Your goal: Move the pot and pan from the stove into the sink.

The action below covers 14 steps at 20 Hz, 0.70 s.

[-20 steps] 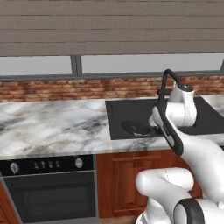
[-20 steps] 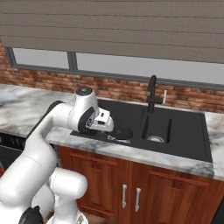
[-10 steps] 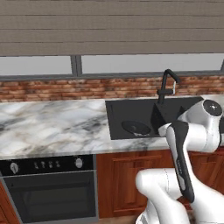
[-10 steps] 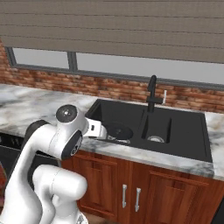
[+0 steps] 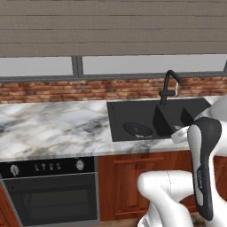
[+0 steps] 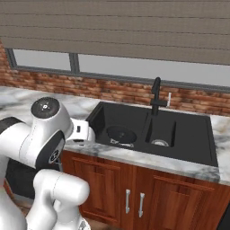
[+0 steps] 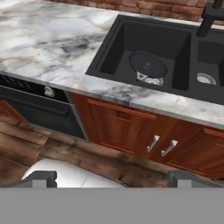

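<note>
The pan (image 7: 148,64) is a shallow dark disc lying flat in the left basin of the sink (image 7: 107,52), partly over the drain; it also shows as the pan (image 5: 137,129) and the pan (image 6: 121,134) in the base views. My gripper (image 7: 113,178) is open, fingertips (image 7: 41,177) wide apart with nothing between them. It hangs in front of the counter's edge, short of the sink and well clear of the pan, looking down at the cabinets. The pot and the stove are out of view.
A black gooseneck faucet (image 6: 156,95) stands behind the divider between the two basins. Marble counter (image 5: 53,128) stretches left of the sink. A black oven front with knobs (image 5: 48,167) sits below it. Wooden cabinet doors (image 7: 127,131) lie under the sink.
The arm has swung back from over the sink near the faucet to the counter's front edge and folded down low. The pan lies still in the basin.
</note>
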Motion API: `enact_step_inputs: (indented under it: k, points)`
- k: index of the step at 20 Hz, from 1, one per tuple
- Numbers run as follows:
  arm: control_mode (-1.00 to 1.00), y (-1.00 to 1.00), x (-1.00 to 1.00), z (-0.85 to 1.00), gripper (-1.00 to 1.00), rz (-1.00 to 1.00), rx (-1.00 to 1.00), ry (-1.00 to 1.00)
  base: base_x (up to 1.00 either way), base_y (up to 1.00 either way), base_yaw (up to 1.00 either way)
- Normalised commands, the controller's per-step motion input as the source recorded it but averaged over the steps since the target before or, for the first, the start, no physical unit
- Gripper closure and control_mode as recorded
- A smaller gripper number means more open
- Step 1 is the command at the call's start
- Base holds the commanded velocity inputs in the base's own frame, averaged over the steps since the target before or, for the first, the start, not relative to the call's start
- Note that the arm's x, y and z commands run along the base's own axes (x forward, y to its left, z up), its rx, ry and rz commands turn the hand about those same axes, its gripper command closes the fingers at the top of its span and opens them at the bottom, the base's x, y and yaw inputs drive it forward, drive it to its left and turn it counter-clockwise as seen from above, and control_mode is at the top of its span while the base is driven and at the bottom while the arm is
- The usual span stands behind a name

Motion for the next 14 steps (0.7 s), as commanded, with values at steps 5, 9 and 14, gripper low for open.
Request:
enact_step_inputs:
  k: [5, 9, 14]
  points:
    - [-1.00, 0.22, -0.86, 0.14, -1.00, 0.12, -0.08, 0.00, 0.00, 0.00, 0.00]
    - [-1.00, 0.03, -0.10, 0.00, -1.00, 0.03, -0.01, -0.01, 0.00, 0.00, 0.00]
    - [1.00, 0.00, -0.05, -0.01, -1.00, 0.00, 0.00, 0.00, -0.27, -0.04, 0.00]
